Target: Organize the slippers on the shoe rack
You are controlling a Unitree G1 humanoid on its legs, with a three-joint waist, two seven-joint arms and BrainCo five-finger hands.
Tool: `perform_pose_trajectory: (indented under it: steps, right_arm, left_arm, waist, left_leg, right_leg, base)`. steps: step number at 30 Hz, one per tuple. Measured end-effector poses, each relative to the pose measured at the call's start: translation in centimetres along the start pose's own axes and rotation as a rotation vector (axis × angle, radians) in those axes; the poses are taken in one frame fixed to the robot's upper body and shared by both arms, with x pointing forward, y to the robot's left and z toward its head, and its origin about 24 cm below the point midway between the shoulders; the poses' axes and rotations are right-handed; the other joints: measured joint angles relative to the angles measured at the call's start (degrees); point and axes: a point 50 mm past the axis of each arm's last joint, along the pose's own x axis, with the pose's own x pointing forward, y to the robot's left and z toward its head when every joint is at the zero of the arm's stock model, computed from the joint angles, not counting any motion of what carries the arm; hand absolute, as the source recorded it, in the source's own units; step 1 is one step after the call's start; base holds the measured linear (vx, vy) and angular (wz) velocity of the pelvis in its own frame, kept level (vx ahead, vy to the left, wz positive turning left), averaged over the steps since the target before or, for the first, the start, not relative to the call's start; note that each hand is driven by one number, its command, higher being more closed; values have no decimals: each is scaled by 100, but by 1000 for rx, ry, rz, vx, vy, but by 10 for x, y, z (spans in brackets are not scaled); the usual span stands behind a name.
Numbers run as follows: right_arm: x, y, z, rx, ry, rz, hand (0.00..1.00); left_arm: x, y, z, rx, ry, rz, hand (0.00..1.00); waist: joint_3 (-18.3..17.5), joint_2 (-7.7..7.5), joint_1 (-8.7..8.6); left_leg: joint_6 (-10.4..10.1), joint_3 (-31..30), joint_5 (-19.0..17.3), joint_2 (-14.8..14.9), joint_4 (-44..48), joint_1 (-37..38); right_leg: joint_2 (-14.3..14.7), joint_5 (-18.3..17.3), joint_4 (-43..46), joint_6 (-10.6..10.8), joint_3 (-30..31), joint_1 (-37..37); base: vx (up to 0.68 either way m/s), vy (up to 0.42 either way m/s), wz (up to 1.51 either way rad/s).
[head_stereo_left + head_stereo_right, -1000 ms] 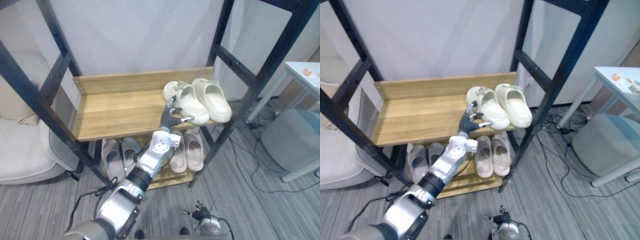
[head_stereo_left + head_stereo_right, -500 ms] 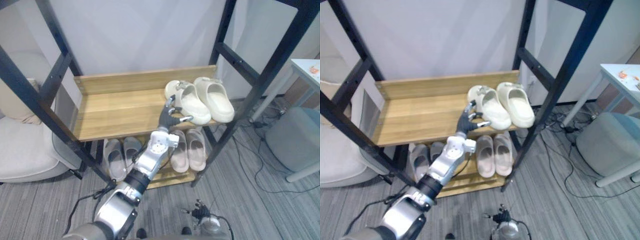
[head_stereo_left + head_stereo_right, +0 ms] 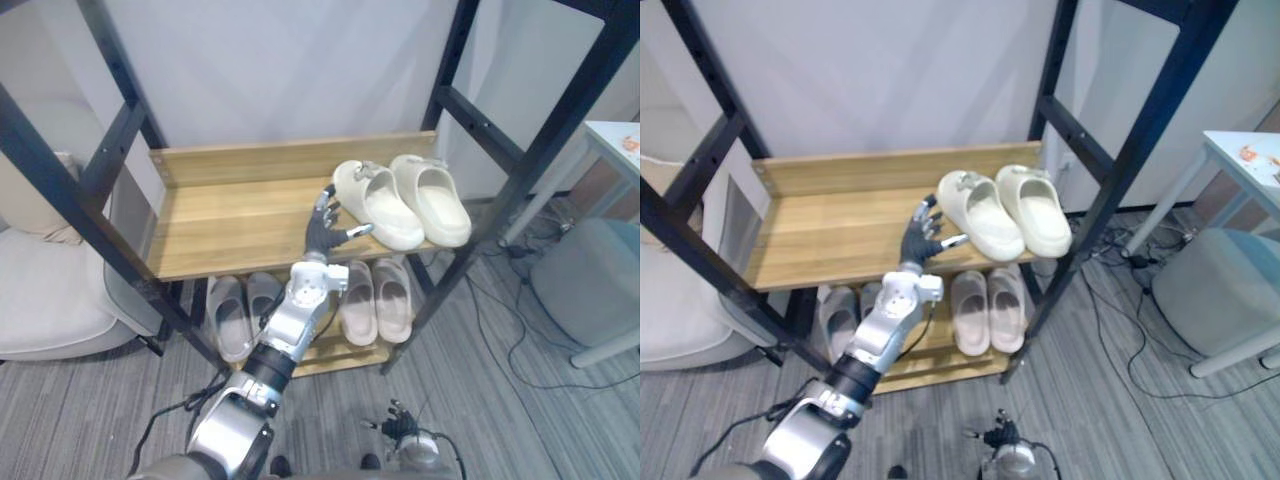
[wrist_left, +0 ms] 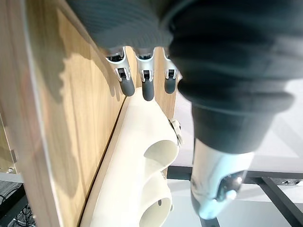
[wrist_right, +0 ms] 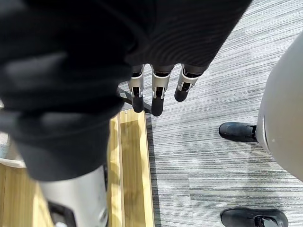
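Grey striped carpet covers the floor [image 3: 500, 400] in front of a tall black-framed rack [image 3: 525, 150] with two wooden shelves. Nearest, low over the carpet, hangs the right hand [image 3: 403, 430], its fingers [image 5: 156, 99] straight and relaxed, holding nothing.

On the lower shelf [image 3: 340, 355] stand two pairs of slippers, toes towards the back: a grey pair [image 3: 240, 310] at the left and a beige pair [image 3: 380, 300] at the right, close together.

Above them the left arm reaches up and forward, and the left hand [image 3: 325, 232] is over the front of the upper shelf [image 3: 230, 225]. Its fingers [image 4: 147, 87] are spread and straight, gripping nothing. The thumb points towards the nearer slipper of a cream pair [image 3: 400, 203], and I cannot tell whether it touches. That cream pair sits side by side at the right end of the upper shelf, heels at the front edge, with bare wood to its left.

A pale cushion [image 3: 50, 300] lies left of the rack and a grey pouf [image 3: 590, 290] sits to its right. A white wall [image 3: 280, 70] stands behind.
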Motion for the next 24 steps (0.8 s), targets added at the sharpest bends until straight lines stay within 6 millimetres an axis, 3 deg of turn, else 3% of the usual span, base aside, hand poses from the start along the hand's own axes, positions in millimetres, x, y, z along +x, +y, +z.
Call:
perform_pose_trajectory:
  steps: [8,24]
  right_arm:
    - [0,1,0,2,0,4,0]
    - [1,-8,0,27,6,-25,0]
  left_arm:
    - [0,0,-2,25,15,0,0]
    - [20,4,4,82,18,20,0]
  waist:
    - [1,-2,-3]
    - [10,-17,-21]
  left_leg:
    - [-18,23,-12,28,0,7]
    - [-53,202,-37,60,1,-7]
  right_leg:
    - [24,-7,0,-11,21,-5]
    - [71,9,-2,-27,202,-121]
  base:
    - [0,0,0]
    - [1,-2,-6]
